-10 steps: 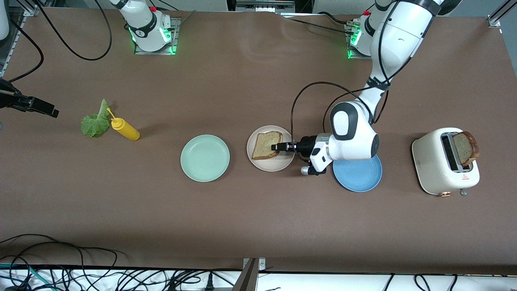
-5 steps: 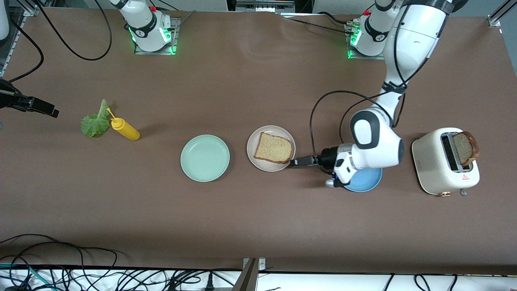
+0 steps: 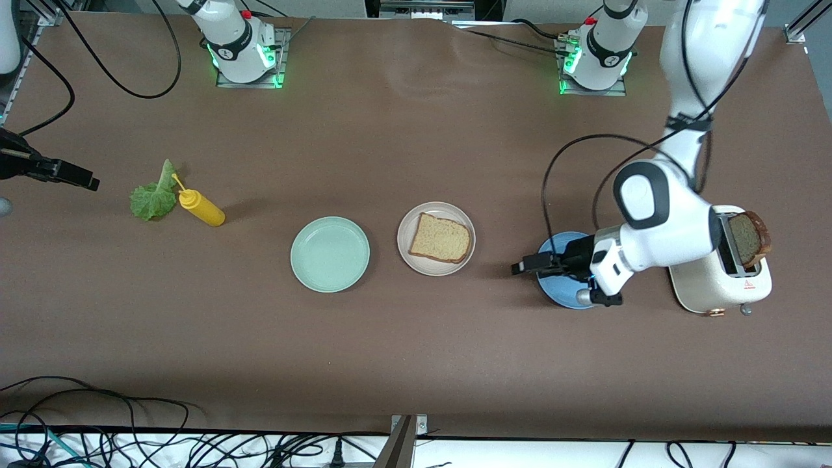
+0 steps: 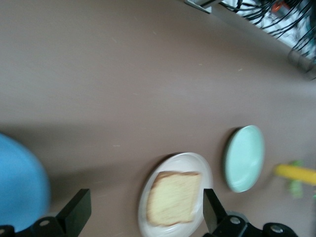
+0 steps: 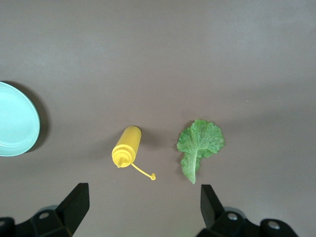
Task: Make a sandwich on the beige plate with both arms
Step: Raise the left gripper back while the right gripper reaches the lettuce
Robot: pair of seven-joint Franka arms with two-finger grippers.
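- The left gripper [image 3: 520,267] hangs over the edge of the blue plate [image 3: 554,247], with its tips poking out toward the beige plate [image 3: 406,224]. Its two fingers [image 4: 75,213] are spread wide and hold nothing.
- The blue plate lies flat on the brown table [image 3: 416,338], partly under the left arm [image 3: 656,218].
- Just beside the blue plate, toward the left arm's end of the table, stands a cream toaster [image 3: 705,286]. A dark slice of toast [image 3: 749,238] sticks up out of its slot.
- The beige plate sits near the middle of the table, a little apart from the left gripper. One slice of bread [image 3: 441,238] lies flat on it. Nothing is on top of the bread.
- Beside the beige plate, toward the right arm's end, is a mint green plate [image 3: 330,253]. The two plates are close but not touching.
- The right gripper [image 3: 84,181] waits over the table's edge at the right arm's end. Its fingers [image 5: 74,203] are spread apart and it holds nothing.
- Near it lies a green lettuce leaf [image 3: 154,195], flat on the table.
- A yellow squeeze bottle [image 3: 202,208] lies on its side just beside the leaf, with its thin nozzle pointing toward the leaf.
- The leaf and the bottle are well apart from the plates.
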